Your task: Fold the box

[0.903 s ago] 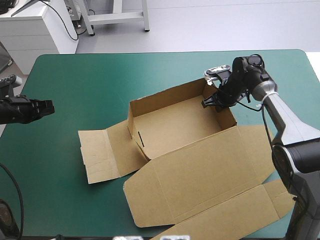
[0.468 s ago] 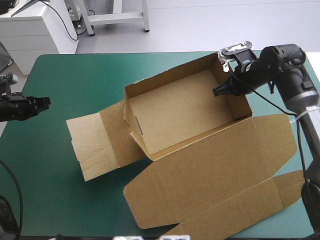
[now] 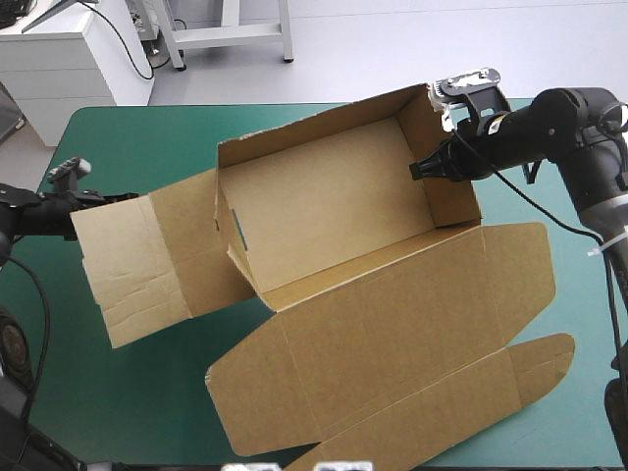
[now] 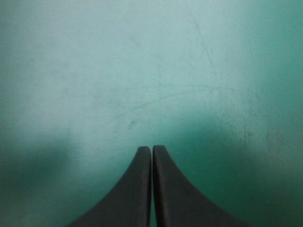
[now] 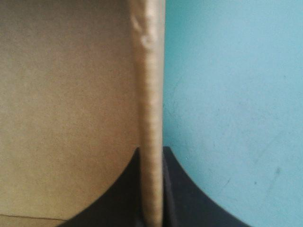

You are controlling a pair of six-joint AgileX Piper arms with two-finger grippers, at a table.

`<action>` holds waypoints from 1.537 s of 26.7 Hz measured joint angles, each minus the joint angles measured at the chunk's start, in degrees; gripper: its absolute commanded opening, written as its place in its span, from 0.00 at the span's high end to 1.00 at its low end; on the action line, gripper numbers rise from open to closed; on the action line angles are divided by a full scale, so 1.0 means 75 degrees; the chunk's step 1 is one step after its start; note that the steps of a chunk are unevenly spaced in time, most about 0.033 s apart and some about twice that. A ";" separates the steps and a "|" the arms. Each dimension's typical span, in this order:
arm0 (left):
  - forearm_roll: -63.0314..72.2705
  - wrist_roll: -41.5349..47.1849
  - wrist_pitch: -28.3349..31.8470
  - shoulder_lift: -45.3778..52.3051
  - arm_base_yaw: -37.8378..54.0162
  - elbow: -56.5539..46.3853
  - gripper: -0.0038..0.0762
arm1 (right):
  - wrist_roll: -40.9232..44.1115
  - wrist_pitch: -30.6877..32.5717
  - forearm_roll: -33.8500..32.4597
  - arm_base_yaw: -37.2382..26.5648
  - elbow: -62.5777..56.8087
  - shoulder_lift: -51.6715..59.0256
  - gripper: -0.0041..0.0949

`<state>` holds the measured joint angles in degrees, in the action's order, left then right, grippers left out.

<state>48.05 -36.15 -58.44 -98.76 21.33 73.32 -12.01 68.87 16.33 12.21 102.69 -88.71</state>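
Two right fingers [image 5: 185, 191] pinch the brown box [image 3: 334, 211] by its side wall, at the middle of the teal-green surface [image 3: 147, 142]. Only the left wrist view shows the left fingers [image 4: 130, 189] pressed together; from above, a flap hides their tips.

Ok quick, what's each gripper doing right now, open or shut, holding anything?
Left gripper: shut, holding nothing, over the bare teal-green cover.
Right gripper: shut on the box, pinching its end wall.

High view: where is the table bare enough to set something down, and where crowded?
Bare teal-green cover lies between the box and the table's far-left corner, and along the near-left edge beside the lid. Centre and near right are crowded.
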 measured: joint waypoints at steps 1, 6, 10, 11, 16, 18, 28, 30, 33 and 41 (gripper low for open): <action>0.0007 0.0000 0.0000 -0.0055 -0.0171 0.0000 0.96 | 0.0000 -0.0114 0.0055 0.0000 0.0000 0.0000 0.98; -0.0032 -0.0061 -0.0058 -0.0180 -0.1152 0.0000 0.96 | -0.0025 -0.0695 0.0201 0.0000 0.0001 -0.0014 0.98; -0.0025 -0.0076 -0.0473 -0.0173 -0.1647 0.0000 0.96 | 0.0064 -0.0777 0.0059 0.0000 0.0008 -0.0127 0.98; -0.0003 -0.0065 -0.0582 -0.0158 -0.1710 0.0000 0.96 | 0.0138 -0.0777 -0.0037 0.0000 0.0008 -0.0196 0.98; 0.0832 -0.0014 -0.0955 0.0126 -0.1806 0.0000 0.96 | 0.0527 -0.0783 -0.0534 0.0000 0.0008 -0.0500 0.98; 0.1545 -0.0137 -0.1169 0.0258 -0.1887 0.0000 0.96 | 0.0741 -0.0793 -0.0677 0.0000 0.0008 -0.0574 0.98; 0.2736 -0.0340 -0.0701 0.1268 -0.3103 0.0000 0.96 | 0.1070 -0.1004 -0.1128 -0.0037 0.0008 -0.0801 0.98; 0.2828 -0.0340 -0.0695 0.1314 -0.3133 0.0000 0.96 | 0.1079 -0.0979 -0.1159 -0.0037 0.0008 -0.0837 0.98; 0.2967 -0.0340 -0.0620 0.1366 -0.3135 0.0000 0.95 | 0.1103 -0.0906 -0.1168 -0.0037 0.0008 -0.0910 0.98; 0.2798 -0.0273 -0.0731 0.1398 -0.3142 0.0023 0.27 | 0.1102 -0.0476 -0.1170 -0.0059 0.0010 -0.1031 0.98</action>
<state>69.03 -38.20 -63.92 -88.28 -2.23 73.49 -3.75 65.31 7.55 11.76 102.76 -96.45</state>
